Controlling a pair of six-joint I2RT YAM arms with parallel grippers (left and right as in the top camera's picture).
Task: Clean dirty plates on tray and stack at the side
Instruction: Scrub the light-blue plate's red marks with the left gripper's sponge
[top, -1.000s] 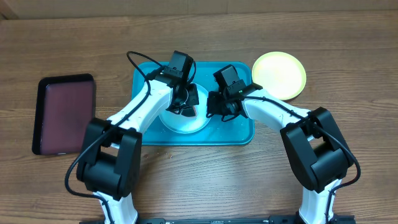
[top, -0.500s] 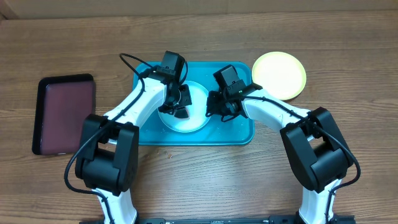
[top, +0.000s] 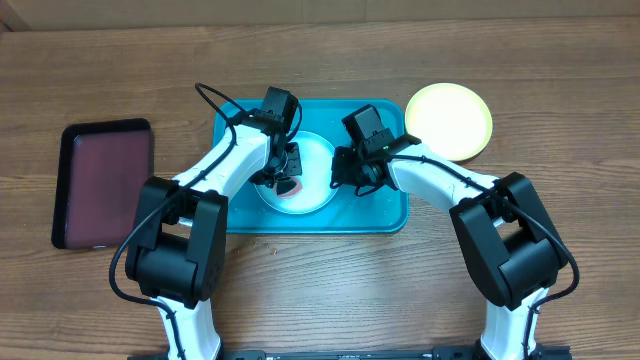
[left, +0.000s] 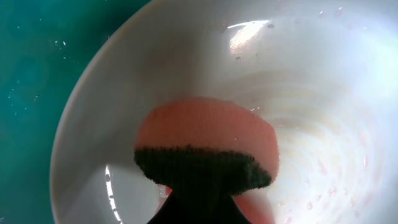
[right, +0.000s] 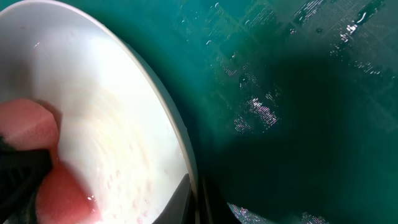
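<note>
- The white plate (top: 318, 158) lies in the tray (top: 385, 215), wet and showing faint red smears. The yellow-green plate (top: 448, 120) sits beside the tray on the surface (top: 560, 100).
- The left claw (top: 283, 175) is closed on a sponge (left: 205, 134), which presses into the plate's well.
- The right claw (top: 340, 172) is clamped on the plate's right rim.
- Handling: the plate is probably light, stiff and slippery when wet. Grasp it at the rim.

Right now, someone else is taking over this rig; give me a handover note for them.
Grips: left fingers shut on sponge, set in the white plate; right fingers shut on that plate's rim.
Places: white plate in tray; yellow plate on table, right of tray.
Done: yellow plate looks clean.
Left: white plate shows pink smears; finish, then stack it. No third plate seen.
</note>
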